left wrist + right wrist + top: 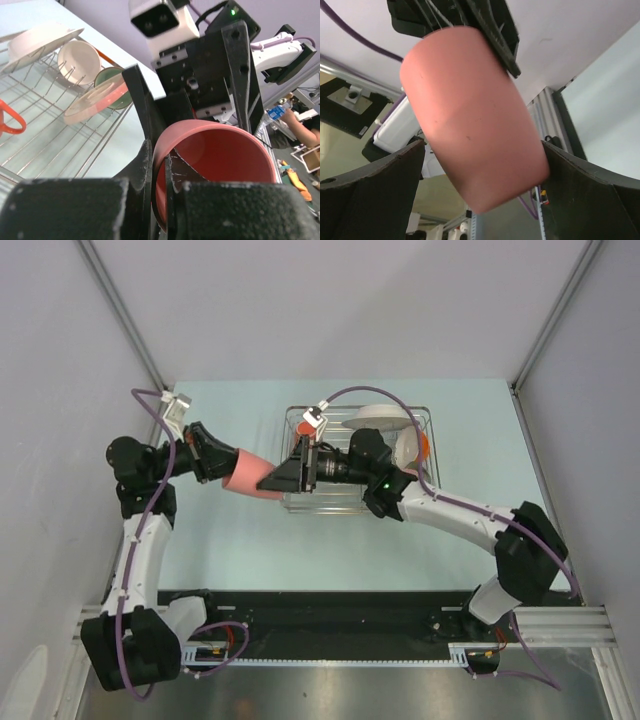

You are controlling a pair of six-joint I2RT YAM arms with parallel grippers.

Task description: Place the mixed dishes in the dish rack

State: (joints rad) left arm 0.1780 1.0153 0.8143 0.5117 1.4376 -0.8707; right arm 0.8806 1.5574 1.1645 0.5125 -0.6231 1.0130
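On the left, the left arm [140, 540] reached in over the pale desk [230, 540]. Its left tool [159, 170] was closed on the rim of an orange cup [215, 165]. One finger was inside the cup and one was outside. The cup lay on its side, up in the air above the desk, just to the left of the dish rack [320, 505]. Its open mouth faced the left arm and its round bottom pointed at the rack.

The right tool [482, 145] met the cup from the other side. Its two black fingers [370, 195] were spread wide, one on each side of the cup and very close to it. I cannot tell if they were pressing on the cup or only sitting next to it.

The rack stood on the desk, behind the right tool. Other dishes were in it. A second orange cup [10, 122] showed only a bit at the edge of the left wrist view. The large white shallow plate [40, 42] leaned on the wires at the far end. Next to it was the small white-and-orange bowl [77, 61], tipped up on its edge. The pale green bowl [111, 76] was beside that, and the cream-and-pink plate [95, 100] leaned in front of the green bowl.

On the right, the right arm [470, 520] bent back across the desk toward the rack.
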